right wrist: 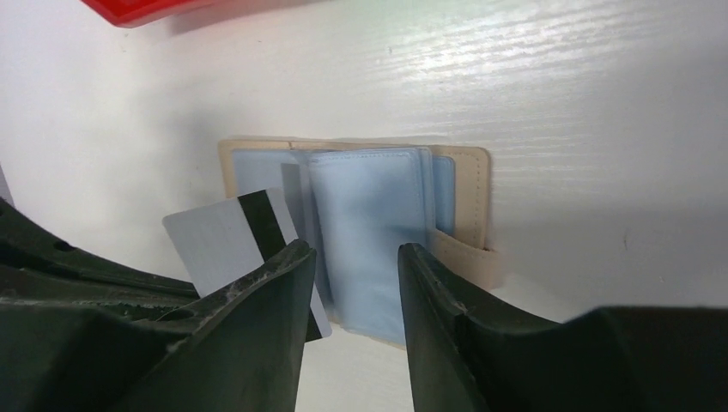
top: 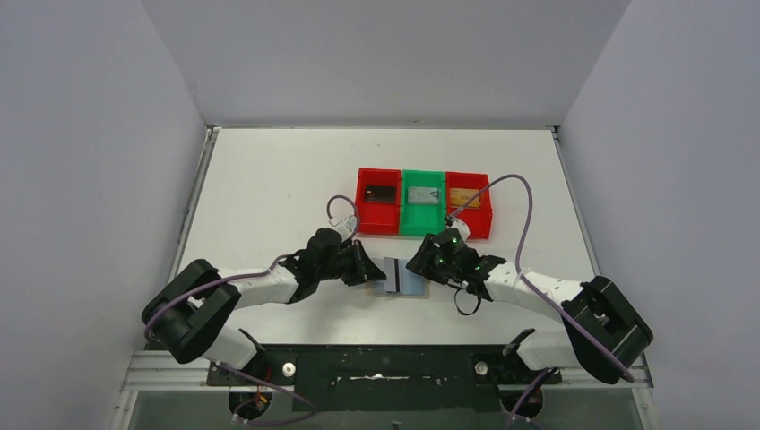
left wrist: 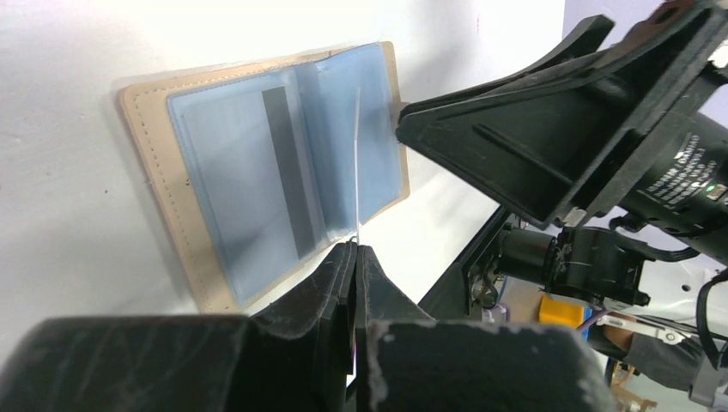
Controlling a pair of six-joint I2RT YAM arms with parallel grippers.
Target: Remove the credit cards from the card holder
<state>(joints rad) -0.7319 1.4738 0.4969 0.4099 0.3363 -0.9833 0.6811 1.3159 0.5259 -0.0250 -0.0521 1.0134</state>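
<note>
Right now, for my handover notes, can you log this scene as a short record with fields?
card holder: lying open on the table between the two grippers, blue pockets facing up
card: white with a dark stripe, raised on edge over the holder
left gripper: shut on the card
right gripper: open, at the holder's other side
fully out of pocket: cannot tell
behind the holder: red tray, green tray, second red tray in a row, a flat item in each
</note>
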